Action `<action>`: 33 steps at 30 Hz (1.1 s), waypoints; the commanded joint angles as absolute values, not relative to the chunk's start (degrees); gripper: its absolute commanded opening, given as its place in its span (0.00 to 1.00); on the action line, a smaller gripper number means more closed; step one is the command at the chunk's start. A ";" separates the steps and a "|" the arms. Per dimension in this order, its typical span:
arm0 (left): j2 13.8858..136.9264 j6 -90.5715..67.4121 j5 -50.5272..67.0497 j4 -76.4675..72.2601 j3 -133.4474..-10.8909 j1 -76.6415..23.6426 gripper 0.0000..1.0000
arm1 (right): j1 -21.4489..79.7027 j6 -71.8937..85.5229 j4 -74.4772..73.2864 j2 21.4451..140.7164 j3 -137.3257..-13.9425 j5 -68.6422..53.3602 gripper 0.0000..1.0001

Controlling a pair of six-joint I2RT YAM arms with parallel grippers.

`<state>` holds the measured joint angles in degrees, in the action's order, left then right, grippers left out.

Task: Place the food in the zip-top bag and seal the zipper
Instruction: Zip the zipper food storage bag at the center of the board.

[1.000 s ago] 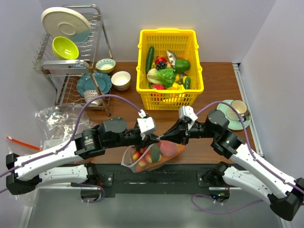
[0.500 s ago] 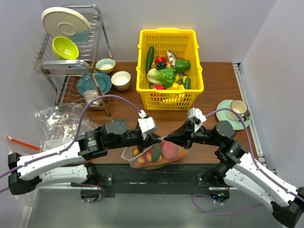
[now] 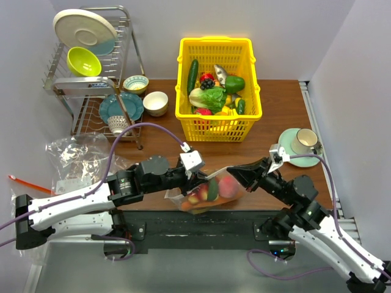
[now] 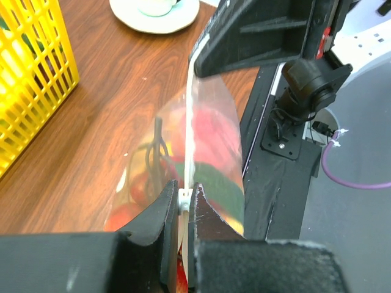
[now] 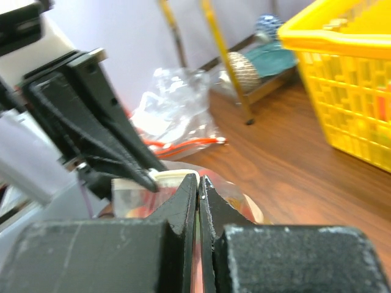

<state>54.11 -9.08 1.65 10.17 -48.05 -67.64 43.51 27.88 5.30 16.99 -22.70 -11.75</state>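
right claw (image 3: 234,173) is drawn rightward along the zipper (image 4: 190,125), away from left claw (image 3: 197,178); both are pinched on that strip. bag (image 3: 204,194) w/ food (image 3: 227,187) inside is held taut over table (image 3: 278,113) near edge. seal prob nearly done.

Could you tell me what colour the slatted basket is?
The basket is yellow; the top external view shows it best.

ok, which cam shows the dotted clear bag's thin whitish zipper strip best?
Left wrist: the thin whitish zipper strip runs unobstructed from left claw to right claw. Top external shows only a faint line above the plastic toy food. Right wrist sees it edge-on, mostly behind its own claw.
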 commanded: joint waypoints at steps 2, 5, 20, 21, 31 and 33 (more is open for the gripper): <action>53.26 -9.76 0.18 16.25 -50.00 -67.59 0.00 | 42.89 23.21 0.36 13.36 -26.36 7.10 0.00; 53.17 -9.58 0.17 19.15 -51.85 -67.59 0.00 | 42.89 21.71 -3.95 12.83 -27.94 13.96 0.00; 54.05 -10.37 -4.39 28.64 -55.19 -67.59 0.00 | 42.89 12.40 -12.21 14.23 -34.45 29.52 0.00; 54.23 -10.37 -4.83 29.17 -55.37 -67.59 0.00 | 42.89 11.61 -12.30 14.41 -35.15 30.05 0.00; 56.69 -10.90 -7.47 32.87 -56.42 -67.59 0.00 | 42.80 5.54 -13.62 17.49 -39.02 35.76 0.00; 57.13 -10.99 -8.08 33.57 -56.95 -67.59 0.00 | 42.80 4.58 -13.97 18.10 -39.72 36.38 0.00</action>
<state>57.14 -10.02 -5.45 27.70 -54.24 -67.64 44.14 9.80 -16.99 17.67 -35.14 25.80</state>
